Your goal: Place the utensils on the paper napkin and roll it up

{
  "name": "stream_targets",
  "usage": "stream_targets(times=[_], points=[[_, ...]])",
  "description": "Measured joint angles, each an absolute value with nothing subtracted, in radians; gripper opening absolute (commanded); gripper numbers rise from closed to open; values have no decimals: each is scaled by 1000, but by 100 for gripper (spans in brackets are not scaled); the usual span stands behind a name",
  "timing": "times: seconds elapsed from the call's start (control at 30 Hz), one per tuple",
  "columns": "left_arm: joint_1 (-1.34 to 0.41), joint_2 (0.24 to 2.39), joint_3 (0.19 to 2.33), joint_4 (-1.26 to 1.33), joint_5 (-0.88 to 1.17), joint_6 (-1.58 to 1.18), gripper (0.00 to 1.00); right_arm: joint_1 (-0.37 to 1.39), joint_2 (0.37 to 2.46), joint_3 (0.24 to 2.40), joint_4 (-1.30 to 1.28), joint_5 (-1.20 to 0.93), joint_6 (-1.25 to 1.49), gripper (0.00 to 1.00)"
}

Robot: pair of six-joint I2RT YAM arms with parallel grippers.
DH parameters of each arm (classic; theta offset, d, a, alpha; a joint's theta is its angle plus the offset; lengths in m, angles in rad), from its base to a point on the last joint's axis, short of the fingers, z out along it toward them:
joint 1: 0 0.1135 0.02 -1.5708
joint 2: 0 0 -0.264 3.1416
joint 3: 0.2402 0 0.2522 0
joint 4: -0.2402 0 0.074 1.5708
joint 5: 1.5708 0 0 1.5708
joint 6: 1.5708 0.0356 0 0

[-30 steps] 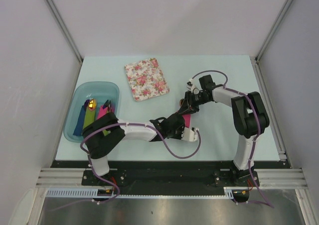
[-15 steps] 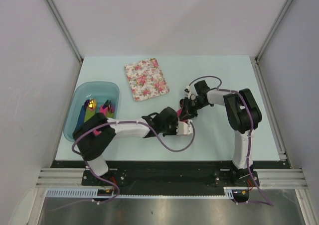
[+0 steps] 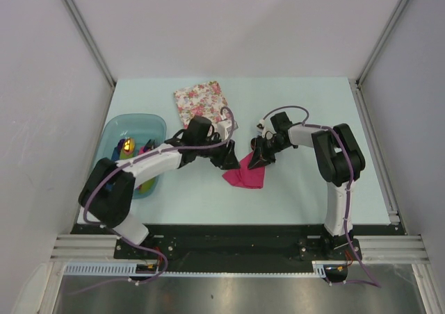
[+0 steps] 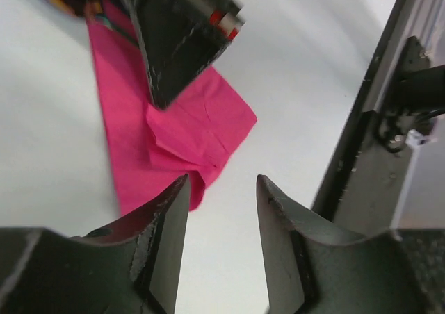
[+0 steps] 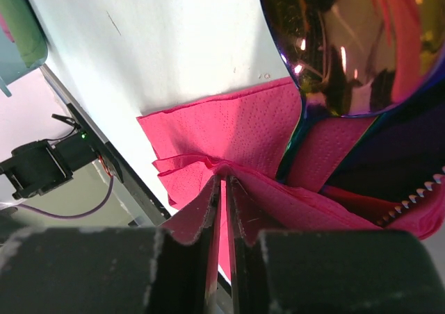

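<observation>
The pink paper napkin (image 3: 245, 176) lies crumpled and partly folded on the table between the two grippers. My right gripper (image 3: 259, 160) is shut on a gathered fold of the napkin (image 5: 229, 140), its fingertips (image 5: 208, 203) pinching the paper. The spoon's shiny bowl (image 5: 348, 43) rests on the napkin just beyond those fingers, and a dark purple-blue utensil (image 5: 389, 147) with a toothed edge lies beside it, partly wrapped in pink paper. My left gripper (image 3: 229, 155) is open with nothing between its fingers (image 4: 163, 217), hovering at the napkin's corner (image 4: 195, 133).
A teal tray (image 3: 156, 123) at the left holds rolled green, blue and pink napkins. The white floral napkin (image 3: 203, 105) lies flat at the back, just behind the left arm. The table's black front rail (image 4: 361, 154) shows close to the left gripper.
My left gripper has opened, let go of the napkin and swung from its near side toward the back left. The right gripper has closed and keeps its pinch on the napkin.
</observation>
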State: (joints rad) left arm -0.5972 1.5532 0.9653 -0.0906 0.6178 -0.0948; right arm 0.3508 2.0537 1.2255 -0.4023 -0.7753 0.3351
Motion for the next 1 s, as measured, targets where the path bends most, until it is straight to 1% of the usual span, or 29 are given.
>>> stream_targets(times=[0.07, 0.1, 0.23, 0.3, 0.63, 0.73, 0.83, 0.93, 0.97, 1.0], points=[[-586, 1613, 965, -91, 651, -185, 52, 351, 2054, 1225, -403, -775, 335, 12], [-579, 1643, 965, -92, 662, -226, 55, 351, 2054, 1225, -402, -775, 336, 12], [-557, 1718, 963, -89, 677, -349, 62, 351, 2054, 1225, -402, -775, 335, 12], [-551, 1744, 968, -90, 685, -386, 63, 351, 2054, 1225, -402, -775, 335, 12], [-547, 1888, 1050, -101, 688, -474, 61, 352, 2054, 1225, -401, -776, 335, 12], [-547, 1909, 1071, -107, 688, -481, 59, 352, 2054, 1225, -401, -776, 336, 12], [-547, 1929, 1089, -107, 690, -490, 56, 352, 2054, 1225, -401, -776, 336, 12], [-547, 1946, 1097, -106, 695, -497, 50, 352, 2054, 1225, -400, -776, 336, 13], [-547, 1951, 1099, -106, 696, -499, 43, 352, 2054, 1225, -400, -776, 336, 13], [-547, 1954, 1102, -107, 698, -500, 39, 352, 2054, 1225, -400, -776, 336, 13]])
